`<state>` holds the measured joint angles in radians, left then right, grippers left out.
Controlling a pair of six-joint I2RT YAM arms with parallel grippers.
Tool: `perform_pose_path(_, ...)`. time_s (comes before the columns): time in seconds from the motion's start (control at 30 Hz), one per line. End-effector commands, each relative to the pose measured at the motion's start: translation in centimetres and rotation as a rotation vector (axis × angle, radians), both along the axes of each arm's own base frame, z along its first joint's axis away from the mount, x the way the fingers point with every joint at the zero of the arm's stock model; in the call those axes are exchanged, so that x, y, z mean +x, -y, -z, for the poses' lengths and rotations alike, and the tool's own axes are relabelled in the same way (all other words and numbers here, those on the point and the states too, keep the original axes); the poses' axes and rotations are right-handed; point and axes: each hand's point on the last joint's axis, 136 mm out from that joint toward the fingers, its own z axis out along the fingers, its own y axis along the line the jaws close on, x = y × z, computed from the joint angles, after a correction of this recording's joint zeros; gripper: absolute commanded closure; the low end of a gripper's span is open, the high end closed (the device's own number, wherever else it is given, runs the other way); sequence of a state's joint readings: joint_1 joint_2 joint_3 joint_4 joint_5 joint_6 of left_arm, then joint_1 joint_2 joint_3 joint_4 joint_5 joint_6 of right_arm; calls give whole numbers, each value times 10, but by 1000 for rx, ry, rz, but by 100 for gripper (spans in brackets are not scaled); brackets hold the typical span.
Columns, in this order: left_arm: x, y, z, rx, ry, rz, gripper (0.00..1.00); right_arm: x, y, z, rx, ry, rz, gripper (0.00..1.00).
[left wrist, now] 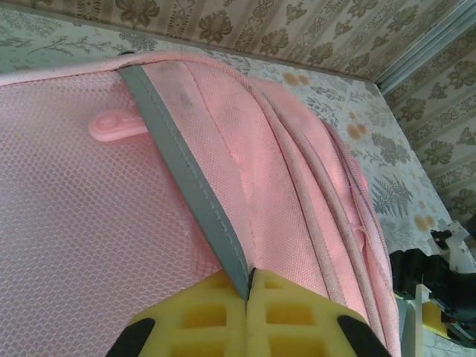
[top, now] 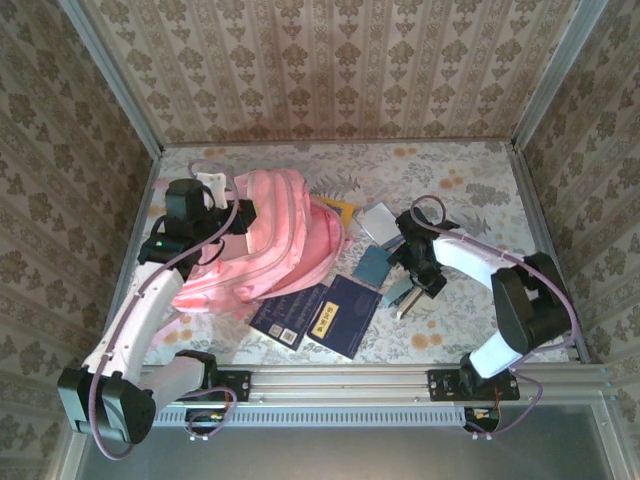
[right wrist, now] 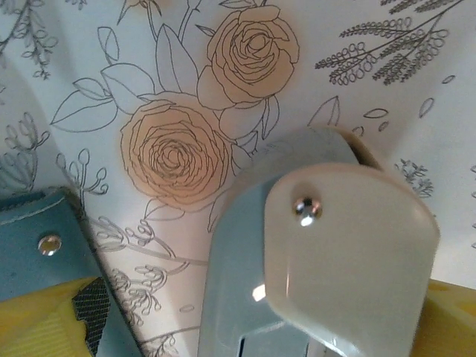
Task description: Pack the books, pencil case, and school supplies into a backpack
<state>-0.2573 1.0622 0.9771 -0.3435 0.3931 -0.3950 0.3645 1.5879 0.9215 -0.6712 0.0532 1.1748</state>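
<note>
From above, the backpack (top: 265,250) lies on the left half of the surface (top: 480,190). The left claw (top: 243,215) is clamped on its upper edge. Packing looks barely begun. The navy books (top: 290,318) lie outside, at the bag's near edge. A corner of the yellow book (top: 338,210) pokes out at its far right side. The white pad (top: 378,220), teal pad (top: 373,265) and stapler (top: 402,303) sit loose to the right, with the right claw (top: 415,283) over the stapler. I cannot tell whether anything is already inside the bag, because its opening is not plain to see.

At the left wrist, the claw (left wrist: 248,297) is closed, its yellow pads (left wrist: 201,316) pinching a grey trim strip (left wrist: 186,178) of the backpack (left wrist: 74,223). My guess is that it is holding the bag ready for loading.

At the right wrist, the claw (right wrist: 245,335) stands wide open astride the stapler (right wrist: 327,245), one pad (right wrist: 37,327) to each side. It has no grip yet. The teal pad (right wrist: 30,238) lies just beside it on the surface (right wrist: 372,74). The stapler seems to be the next item, and all the rest is left to pack.
</note>
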Motion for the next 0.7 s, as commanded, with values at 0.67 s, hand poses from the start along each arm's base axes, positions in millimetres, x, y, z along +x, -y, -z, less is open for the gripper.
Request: perform_pose_path(0.67, -4, 15, -45, -31, 172, 86, 100, 1, 11, -16, -27, 46, 42, 40)
